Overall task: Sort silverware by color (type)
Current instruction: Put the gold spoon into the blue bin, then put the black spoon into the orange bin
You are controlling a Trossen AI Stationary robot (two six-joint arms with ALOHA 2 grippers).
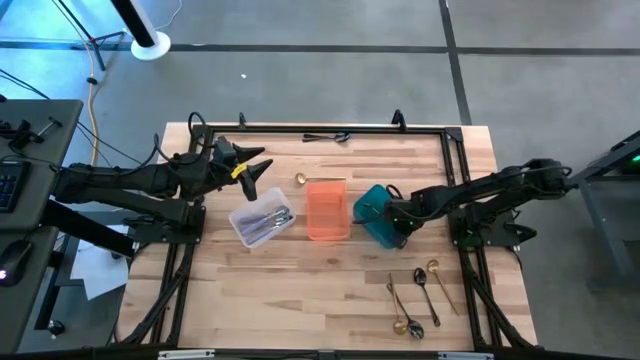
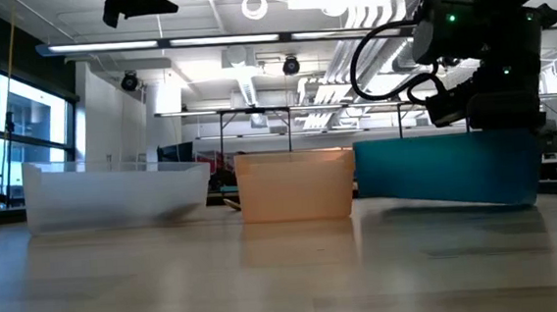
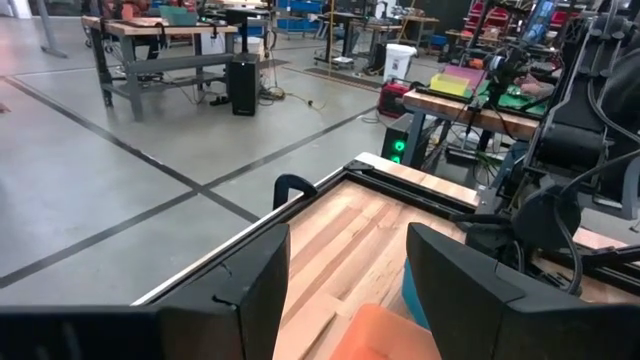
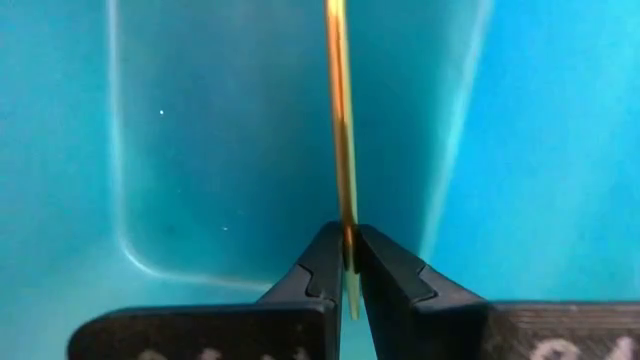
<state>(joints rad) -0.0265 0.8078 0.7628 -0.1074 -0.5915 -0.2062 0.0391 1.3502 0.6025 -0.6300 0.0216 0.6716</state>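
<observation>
R gripper (image 4: 343,262) is clamped on a thin gold utensil (image 4: 339,120), spoon or fork I can't tell, held over the teal bin (image 1: 375,216). L gripper (image 1: 255,164) hangs w/ fingers apart above the clear bin (image 1: 262,223), which holds silver pieces (image 1: 270,220). Orange bin (image 1: 327,210) sits btwn them. More silverware (image 1: 420,295) lies near the table's front right.

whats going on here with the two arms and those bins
The right gripper is shut on a gold utensil, holding it over the inside of the teal bin. The left gripper hangs open above the clear bin, which holds silver pieces. The orange bin looks empty; more silverware lies on the table.
</observation>
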